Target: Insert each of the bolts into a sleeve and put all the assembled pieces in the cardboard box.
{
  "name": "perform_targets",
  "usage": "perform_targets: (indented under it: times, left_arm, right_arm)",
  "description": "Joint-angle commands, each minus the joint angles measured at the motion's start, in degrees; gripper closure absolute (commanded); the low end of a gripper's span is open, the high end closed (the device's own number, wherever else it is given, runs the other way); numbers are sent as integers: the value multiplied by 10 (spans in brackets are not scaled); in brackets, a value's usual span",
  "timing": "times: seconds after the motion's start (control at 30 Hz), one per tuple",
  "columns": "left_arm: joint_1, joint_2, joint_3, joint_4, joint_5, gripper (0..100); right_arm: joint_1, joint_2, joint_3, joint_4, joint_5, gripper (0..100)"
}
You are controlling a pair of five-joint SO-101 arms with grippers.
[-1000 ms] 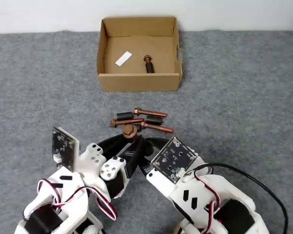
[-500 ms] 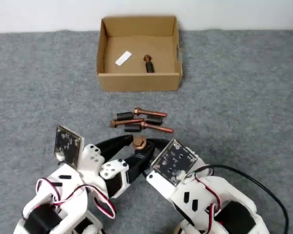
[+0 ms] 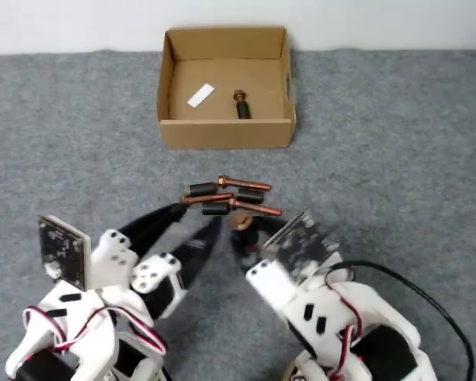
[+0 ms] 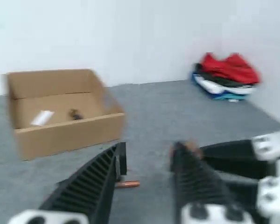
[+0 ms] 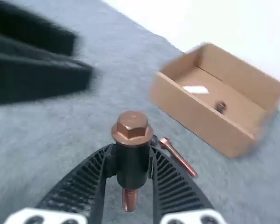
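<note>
- The right gripper (image 5: 130,156) is pinching a black sleeve (image 5: 130,165) with a copper bolt (image 5: 132,127) through it. The hex head sits against one end of the sleeve and the shank tip pokes out of the other.
- The left gripper (image 4: 150,151) is spread wide with nothing between its fingers. It is just beside the right one, toward the near edge of the grey tabletop (image 3: 397,143).
- Just beyond both, around the tabletop's middle, three loose bolts (image 3: 243,183) and three loose sleeves (image 3: 202,189) lie in a tight cluster, some of them touching.
- The cardboard box (image 3: 226,133) stands open at the middle of the far edge, well apart from the cluster.
- On its floor lie one assembled piece (image 3: 242,105) and a white slip (image 3: 200,95), apart from each other.
</note>
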State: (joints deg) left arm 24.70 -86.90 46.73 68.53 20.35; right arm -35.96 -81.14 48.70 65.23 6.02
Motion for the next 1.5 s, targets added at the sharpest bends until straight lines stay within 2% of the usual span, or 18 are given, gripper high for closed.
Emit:
perform_targets:
  times: [0.0, 0.13, 0.27, 0.53, 0.67, 0.9, 0.97, 1.2, 1.3, 1.47]
  left_arm:
    - [-79, -4, 0, 10, -31, 997]
    - [-134, -4, 96, 51, -89, 996]
    - [-171, -4, 188, 48, -95, 996]
    - [-200, -4, 392, -94, -96, 994]
    - [-203, -4, 466, -163, -96, 994]
    - [-204, -4, 489, -187, -93, 994]
    - [-204, -4, 501, -213, -91, 994]
    - [-204, -4, 501, -214, -91, 994]
    - [-204, -4, 501, -214, -91, 994]
    - [-204, -4, 501, -214, -91, 994]
  right_arm:
    - [73, 47, -29, 0, -55, 991]
    - [113, 158, -112, 3, -117, 991]
    - [137, 271, -203, -3, -129, 991]
    - [172, 449, -295, -132, -125, 991]
    - [188, 527, -295, -236, -76, 991]
    - [202, 658, -296, -421, -10, 991]
    - [202, 695, -296, -469, -4, 991]
    - [203, 825, -306, -648, 17, 991]
    - [203, 878, -341, -695, 45, 990]
    - [203, 954, -423, -699, 46, 990]
